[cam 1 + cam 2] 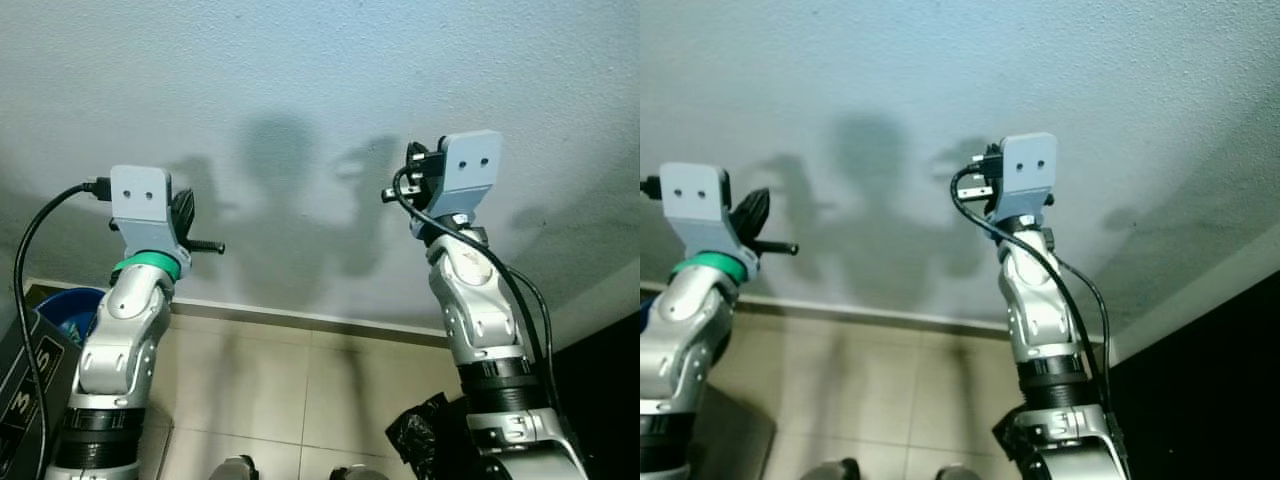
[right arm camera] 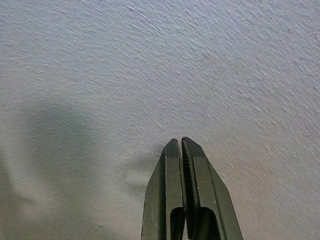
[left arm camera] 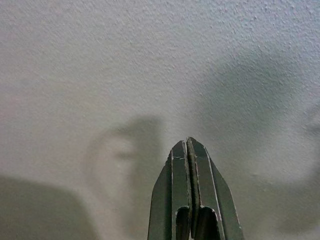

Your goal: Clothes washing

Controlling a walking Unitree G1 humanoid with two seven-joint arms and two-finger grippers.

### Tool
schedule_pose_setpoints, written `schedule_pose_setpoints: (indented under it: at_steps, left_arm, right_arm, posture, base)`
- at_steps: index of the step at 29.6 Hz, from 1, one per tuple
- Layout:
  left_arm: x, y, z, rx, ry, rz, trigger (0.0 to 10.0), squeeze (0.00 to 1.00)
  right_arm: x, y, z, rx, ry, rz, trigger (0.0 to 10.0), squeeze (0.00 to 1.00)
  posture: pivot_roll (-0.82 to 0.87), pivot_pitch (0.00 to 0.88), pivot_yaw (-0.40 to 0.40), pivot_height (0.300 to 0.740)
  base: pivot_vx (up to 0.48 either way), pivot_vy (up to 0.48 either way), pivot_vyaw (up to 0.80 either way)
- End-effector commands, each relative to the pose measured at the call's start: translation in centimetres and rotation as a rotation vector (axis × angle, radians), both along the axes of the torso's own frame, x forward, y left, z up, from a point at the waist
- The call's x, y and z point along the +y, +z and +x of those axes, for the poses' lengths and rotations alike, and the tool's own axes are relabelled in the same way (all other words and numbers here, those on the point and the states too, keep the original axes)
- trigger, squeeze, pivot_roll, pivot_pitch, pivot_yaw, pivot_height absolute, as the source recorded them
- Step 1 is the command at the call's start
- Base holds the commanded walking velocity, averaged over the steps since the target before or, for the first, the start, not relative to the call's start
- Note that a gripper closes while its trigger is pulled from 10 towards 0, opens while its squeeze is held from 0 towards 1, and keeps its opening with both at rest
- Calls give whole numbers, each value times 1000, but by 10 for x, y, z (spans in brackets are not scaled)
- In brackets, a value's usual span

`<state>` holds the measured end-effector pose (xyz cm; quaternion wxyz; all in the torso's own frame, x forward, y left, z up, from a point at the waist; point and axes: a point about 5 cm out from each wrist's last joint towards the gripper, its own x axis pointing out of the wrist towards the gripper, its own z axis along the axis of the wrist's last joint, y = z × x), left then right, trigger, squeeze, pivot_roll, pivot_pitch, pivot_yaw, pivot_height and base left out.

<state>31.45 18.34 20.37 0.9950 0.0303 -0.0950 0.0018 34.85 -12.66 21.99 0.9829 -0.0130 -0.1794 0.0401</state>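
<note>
Head views: both arms raised before a bare wall [image 1: 320, 80], holding nothing; I read a ready pose. Blue tub [image 1: 70, 310] far left on the floor. No clothes visible.
Left wrist: left gripper [image 3: 189, 145] closed, empty.
Right wrist: right gripper [image 2: 180, 145] closed, empty.

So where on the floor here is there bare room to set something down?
The beige tiled floor is bare between the two raised arms, from the white skirting board toward the robot. The left is crowded by a blue round tub and a dark box, the right by a crumpled black bag. Both grippers point at the white wall.
</note>
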Motion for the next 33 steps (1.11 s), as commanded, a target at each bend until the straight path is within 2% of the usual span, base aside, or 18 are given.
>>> schedule_pose_setpoints:
  at_steps: [1, 7, 13, 16, 19, 24, 27, 33]
  left_arm:
    - [-1, 1, 3, -9, 4, 32, 10000, 0]
    - [4, 16, 6, -59, 17, 25, 10000, 0]
    - [8, 29, -6, -126, 20, -3, 10000, 0]
    - [12, 47, -14, -218, 22, 66, 10000, 0]
    - [21, 59, -10, -241, 40, 62, 10000, 0]
    - [26, 66, -4, -247, 39, 28, 10000, 0]
    - [24, 72, -1, -264, 25, 24, 10000, 0]
    - [18, 71, 0, -261, 10, 24, 10000, 0]
  right_arm:
    - [-2, -11, 0, 48, -31, 38, 10000, 0]
    - [13, -13, 0, 44, 19, 39, 10000, 0]
    - [18, -8, -3, 15, 39, 51, 10000, 0]
    - [18, 8, -4, -64, 58, 55, 10000, 0]
    - [22, 21, 0, -105, 55, 37, 10000, 0]
    - [23, 33, 3, -142, 54, 35, 10000, 0]
    - [19, 33, 5, -129, 43, 60, 10000, 0]
    - [14, 29, 7, -102, 39, 75, 10000, 0]
  posture:
    - [91, 87, 0, 740]
    - [121, 72, -5, 740]
    - [136, 74, 0, 740]
    - [156, 82, -8, 740]
    - [158, 78, -7, 740]
    - [141, 45, -4, 740]
    - [126, 40, -6, 740]
    - [125, 33, -5, 740]
  base:
    - [0, 0, 0]
    - [0, 0, 0]
    - [0, 0, -520]
    - [0, 0, -792]
    - [0, 0, -788]
    - [0, 0, -788]
    - [0, 0, -788]
    - [0, 0, -788]
